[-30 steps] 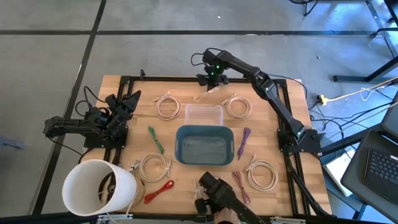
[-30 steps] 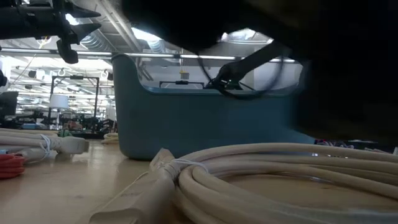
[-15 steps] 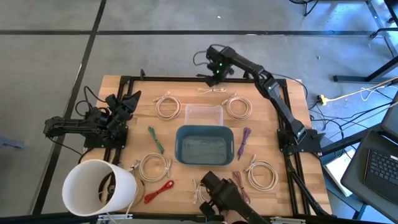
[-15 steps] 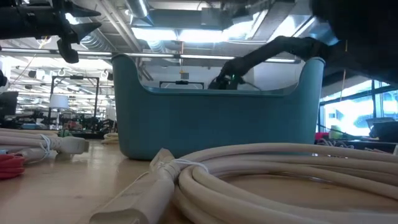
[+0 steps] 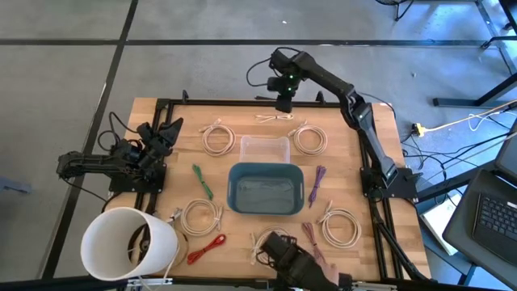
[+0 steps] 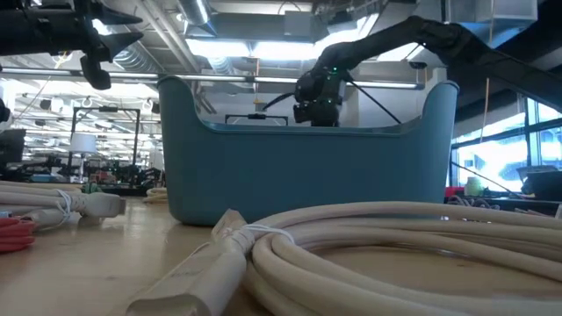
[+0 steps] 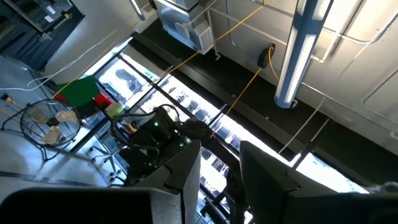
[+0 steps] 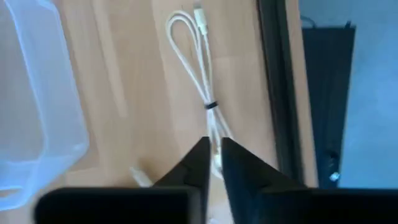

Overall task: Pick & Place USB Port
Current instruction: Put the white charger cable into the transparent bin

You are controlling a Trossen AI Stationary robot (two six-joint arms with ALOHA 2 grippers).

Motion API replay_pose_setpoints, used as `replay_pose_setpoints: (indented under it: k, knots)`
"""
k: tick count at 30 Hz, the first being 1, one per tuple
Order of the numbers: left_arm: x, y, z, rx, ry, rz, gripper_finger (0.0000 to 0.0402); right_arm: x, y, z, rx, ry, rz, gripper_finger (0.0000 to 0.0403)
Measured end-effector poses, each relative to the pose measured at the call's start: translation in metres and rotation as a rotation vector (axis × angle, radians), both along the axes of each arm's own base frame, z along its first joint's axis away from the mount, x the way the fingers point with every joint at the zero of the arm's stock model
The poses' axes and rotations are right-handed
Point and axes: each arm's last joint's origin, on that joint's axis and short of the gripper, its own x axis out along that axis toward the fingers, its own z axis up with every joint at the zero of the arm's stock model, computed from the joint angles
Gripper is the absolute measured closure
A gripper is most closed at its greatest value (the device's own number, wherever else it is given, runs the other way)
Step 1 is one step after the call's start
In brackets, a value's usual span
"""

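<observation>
A coiled white cable [image 6: 351, 254] lies before a blue bin [image 6: 307, 171]; a dark arm [image 6: 386, 48] reaches behind.

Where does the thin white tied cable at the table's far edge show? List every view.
High view: white cable at far edge, beyond the clear plastic tray.
Low view: not visible.
Left wrist view: absent.
Right wrist view: cable mid-picture, beside that tray, the shared landmark.

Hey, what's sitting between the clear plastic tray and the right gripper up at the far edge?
A small bundled white cable lies between the clear tray and the right gripper, seen in the high view.
</observation>
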Motion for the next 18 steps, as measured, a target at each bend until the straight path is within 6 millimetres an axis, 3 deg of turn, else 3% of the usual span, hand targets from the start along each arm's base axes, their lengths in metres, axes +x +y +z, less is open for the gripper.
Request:
replay_pose_setpoints:
  k: [11, 15, 18]
  knots:
    - [0.0, 0.0, 0.0, 0.016, 0.01, -0.002, 0.0297, 0.034, 0.022, 0.003, -0.261, 0.005, 0.136, 0.0184]
    - [0.0, 0.0, 0.0, 0.021, 0.01, -0.009, 0.0297, 0.038, 0.029, -0.005, -0.239, 0.027, 0.113, 0.0172]
    - [0.0, 0.0, 0.0, 0.021, 0.01, -0.009, 0.0297, 0.036, 0.031, -0.023, -0.189, 0.088, 0.1, 0.0182]
